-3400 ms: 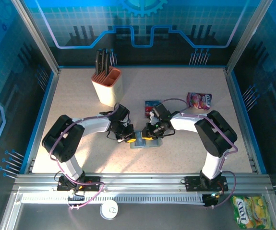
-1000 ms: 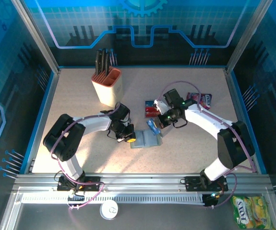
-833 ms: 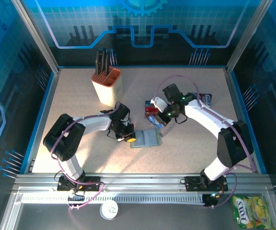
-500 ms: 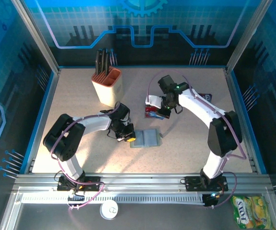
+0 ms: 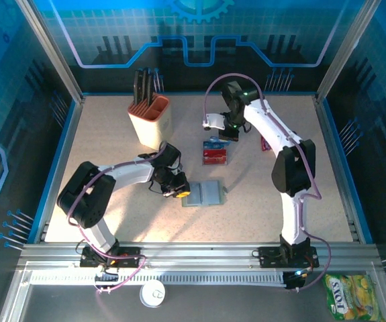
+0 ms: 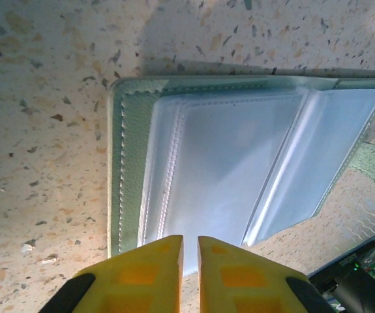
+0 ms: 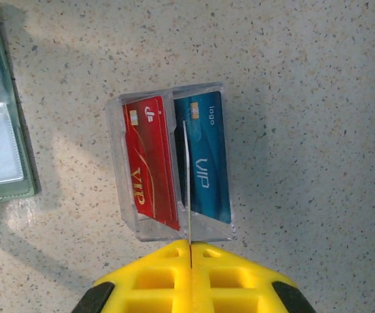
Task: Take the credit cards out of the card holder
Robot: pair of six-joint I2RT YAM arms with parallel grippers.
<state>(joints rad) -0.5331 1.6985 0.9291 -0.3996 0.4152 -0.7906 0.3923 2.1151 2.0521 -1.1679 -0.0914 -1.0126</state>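
The credit cards [image 7: 153,163], centre frame, look thin, stiff and slick, best pinched by an edge; right end effector [image 7: 190,242] closed, left end effector [image 6: 187,238] hovering over the card holder [image 6: 239,150].

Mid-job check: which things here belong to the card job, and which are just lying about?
Job: grey-blue soft folding card holder; red plastic card; blue plastic card, both in a clear tray.
Lying about: beige knife block; yellow-green snack packet; white round cap.
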